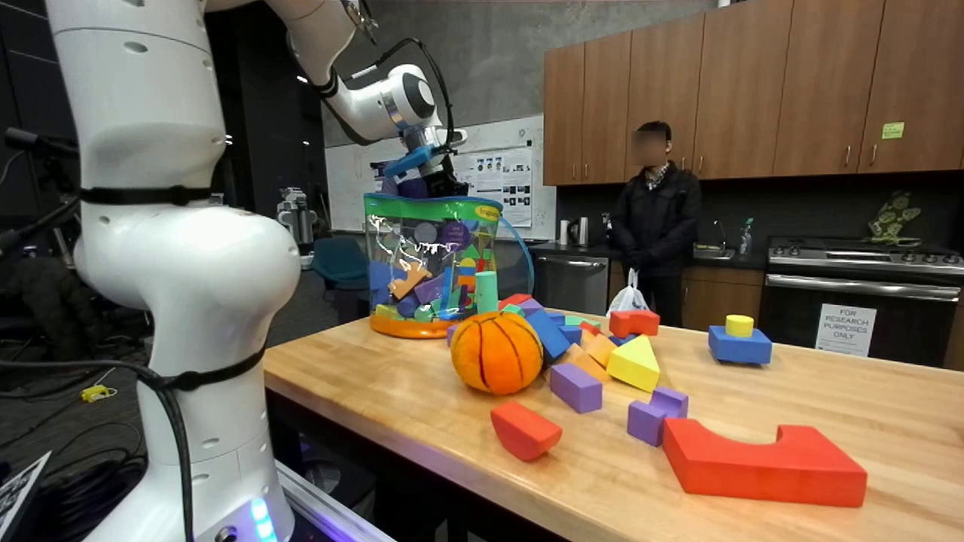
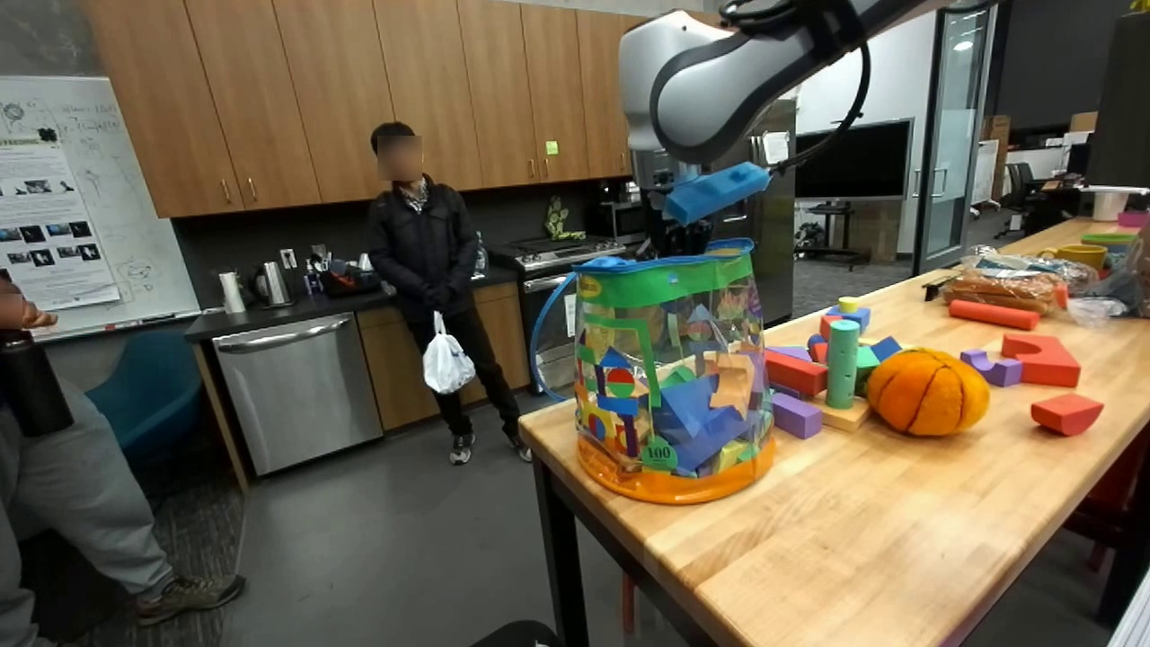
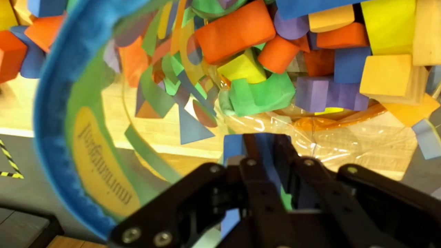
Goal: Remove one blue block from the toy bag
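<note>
Wooden tabletop (image 1: 407,384) lies below the gripper (image 3: 266,139), with wall cabinets (image 1: 742,98) in the background beyond it. Toy bag (image 2: 665,283) stands upright on that surface, directly under the gripper, its mouth at the level of the gripper's lower end.

Gripper condition: fingers (image 3: 285,151) stand narrow, with a slim gap at the tips in the wrist view. A blue block (image 3: 233,143) shows in that gap and to one side of it; whether it is clamped or lies behind the fingers cannot be told. Both exterior views leave the tips unclear. More blue pieces (image 2: 701,413) show through the clear wall of the bag, lower than the gripper. A green notched block (image 3: 262,94) and a purple block (image 3: 311,93) appear above the tips in the wrist view. Blue housing (image 2: 717,193) is fitted just above the gripper.

Loose blocks (image 1: 576,388) lie lower than the gripper and off to one side. Near them, an upright teal cylinder (image 2: 843,364) stands between the bag and an orange ball (image 1: 497,354). Well apart from the gripper are a red arch block (image 1: 768,467) and a blue slab (image 1: 739,346) bearing a yellow cylinder (image 1: 739,326). Beyond the gripper, a person in a dark jacket (image 1: 657,211) holds a white bag (image 1: 630,299).
</note>
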Robot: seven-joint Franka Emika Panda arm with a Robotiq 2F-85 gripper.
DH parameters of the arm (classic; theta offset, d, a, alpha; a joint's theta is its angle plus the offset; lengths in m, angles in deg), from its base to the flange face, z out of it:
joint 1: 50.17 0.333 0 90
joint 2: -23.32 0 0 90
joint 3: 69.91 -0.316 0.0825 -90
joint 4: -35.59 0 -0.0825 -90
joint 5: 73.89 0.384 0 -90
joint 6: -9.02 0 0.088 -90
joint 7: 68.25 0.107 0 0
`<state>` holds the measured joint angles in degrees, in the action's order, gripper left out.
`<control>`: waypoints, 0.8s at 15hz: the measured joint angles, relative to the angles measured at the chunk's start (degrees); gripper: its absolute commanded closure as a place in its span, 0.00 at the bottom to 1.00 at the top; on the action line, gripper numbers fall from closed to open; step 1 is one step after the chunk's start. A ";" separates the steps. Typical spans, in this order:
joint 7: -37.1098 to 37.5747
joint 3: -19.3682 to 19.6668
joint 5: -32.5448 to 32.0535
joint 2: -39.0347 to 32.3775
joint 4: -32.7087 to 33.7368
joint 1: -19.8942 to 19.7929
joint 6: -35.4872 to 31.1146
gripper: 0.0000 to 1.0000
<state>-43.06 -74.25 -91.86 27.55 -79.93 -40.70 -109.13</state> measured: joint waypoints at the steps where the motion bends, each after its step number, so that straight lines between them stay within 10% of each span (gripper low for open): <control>1: 0.58 -0.24 -0.54 1.24 -0.63 -0.31 -0.62 0.96; 12: 3.26 -1.37 -1.07 10.63 -5.74 -5.94 -5.79 0.96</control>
<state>-39.80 -75.62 -92.93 38.19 -85.67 -46.64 -114.92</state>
